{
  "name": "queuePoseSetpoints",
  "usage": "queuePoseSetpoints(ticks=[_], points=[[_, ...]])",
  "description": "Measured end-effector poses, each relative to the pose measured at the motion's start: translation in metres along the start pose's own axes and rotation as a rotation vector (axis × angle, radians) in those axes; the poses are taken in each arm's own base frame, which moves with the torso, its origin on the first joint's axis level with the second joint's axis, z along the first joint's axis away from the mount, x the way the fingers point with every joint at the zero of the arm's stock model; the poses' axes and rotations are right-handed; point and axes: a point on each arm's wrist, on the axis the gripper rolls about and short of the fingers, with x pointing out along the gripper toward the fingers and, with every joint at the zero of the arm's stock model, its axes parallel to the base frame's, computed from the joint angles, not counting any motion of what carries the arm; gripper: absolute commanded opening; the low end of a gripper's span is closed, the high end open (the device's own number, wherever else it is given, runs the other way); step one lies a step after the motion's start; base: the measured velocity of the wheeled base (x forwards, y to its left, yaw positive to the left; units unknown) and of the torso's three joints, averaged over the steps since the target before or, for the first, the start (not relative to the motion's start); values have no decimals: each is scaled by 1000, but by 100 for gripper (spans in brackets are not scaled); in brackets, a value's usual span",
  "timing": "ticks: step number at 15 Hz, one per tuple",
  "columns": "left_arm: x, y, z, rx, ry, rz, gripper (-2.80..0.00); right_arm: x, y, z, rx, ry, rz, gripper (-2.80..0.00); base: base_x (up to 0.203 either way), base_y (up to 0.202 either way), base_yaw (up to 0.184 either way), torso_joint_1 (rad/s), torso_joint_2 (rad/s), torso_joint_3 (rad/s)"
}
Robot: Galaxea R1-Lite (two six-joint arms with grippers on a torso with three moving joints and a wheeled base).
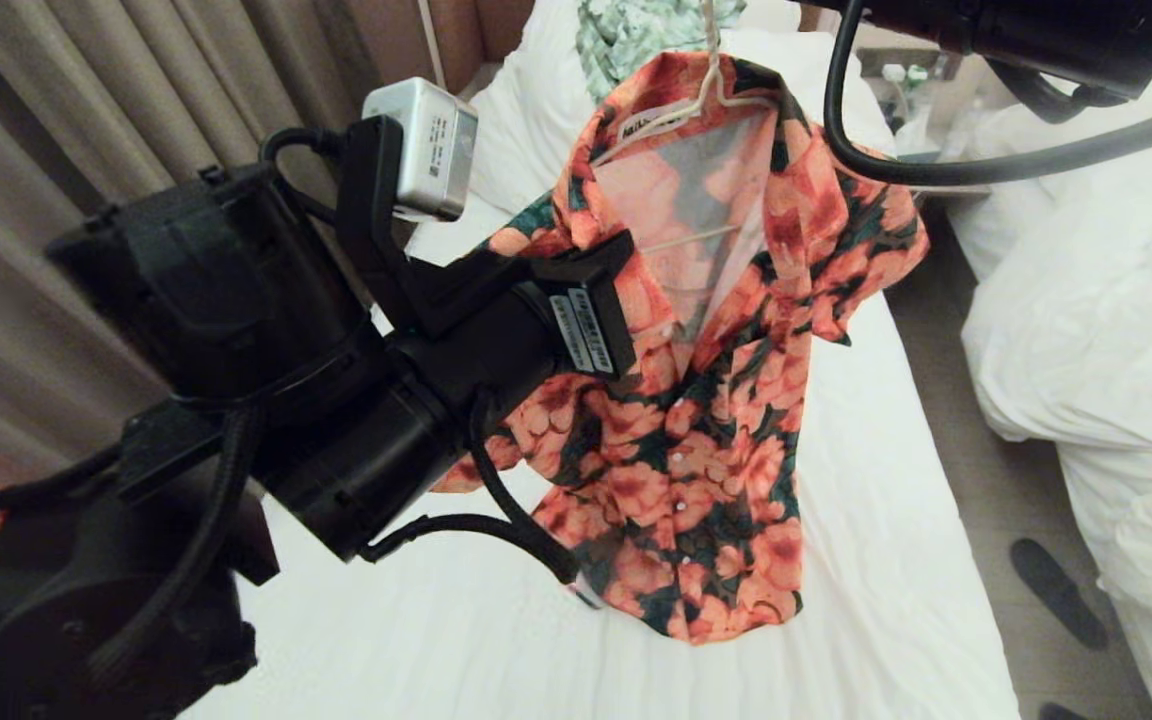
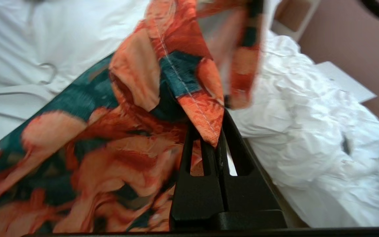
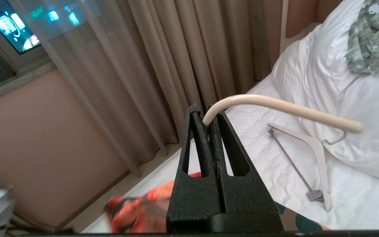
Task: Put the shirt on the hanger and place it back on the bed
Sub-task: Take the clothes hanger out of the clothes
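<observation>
Altogether two hangers show: the hanger (image 1: pixel 711 85) carrying the shirt (image 1: pixel 696 400), hung mid-frame in the head view above the bed (image 1: pixel 886 560), and a thicker grey-white hanger (image 3: pixel 311 154) lying by the pillow (image 3: pixel 357 98), clearest from the right wrist. One green-and-white garment (image 1: pixel 636 30) is cut off at the head view's top. The right gripper (image 3: pixel 209 118) is pinched on the hanger's hook; the left gripper (image 2: pixel 217 138), its tips hidden in the head view, clamps the shirt's edge.

Black arms (image 1: pixel 266 360) — looped cables, silver camera (image 1: pixel 426 150).
</observation>
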Motion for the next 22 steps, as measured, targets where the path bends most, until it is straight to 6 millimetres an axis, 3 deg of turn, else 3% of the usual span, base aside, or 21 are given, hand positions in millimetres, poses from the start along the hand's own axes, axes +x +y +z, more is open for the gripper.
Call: queuePoseSetpoints(ticks=[3, 4, 10, 14, 19, 20, 22], points=[[3, 5, 1, 5, 0, 24, -280, -1, 0, 1, 0, 0, -4, -280, 0, 0, 0, 0, 0, 0], [3, 6, 2, 6, -2, 28, 0, 0, 1, 0, 1, 3, -4, -280, 0, 0, 0, 0, 0, 0], [-1, 12, 16, 9, -45, 56, 0, 0, 2, -2, 4, 9, -1, -280, 0, 0, 0, 0, 0, 0], [-11, 28, 40, 17, -77, 97, 0, 1, 1, -3, 3, 10, -4, -280, 0, 0, 0, 0, 0, 0], [-12, 36, 47, 18, -92, 125, 0, 2, 3, -4, 5, 12, -10, -280, 0, 0, 0, 0, 0, 0], [-11, 39, 48, 21, -95, 137, -280, 2, 2, -4, 2, 11, -14, -280, 0, 0, 0, 0, 0, 0], [-10, 47, 48, 31, -96, 166, -280, 1, -2, -2, -17, 5, -26, -280, 0, 0, 0, 0, 0, 0]])
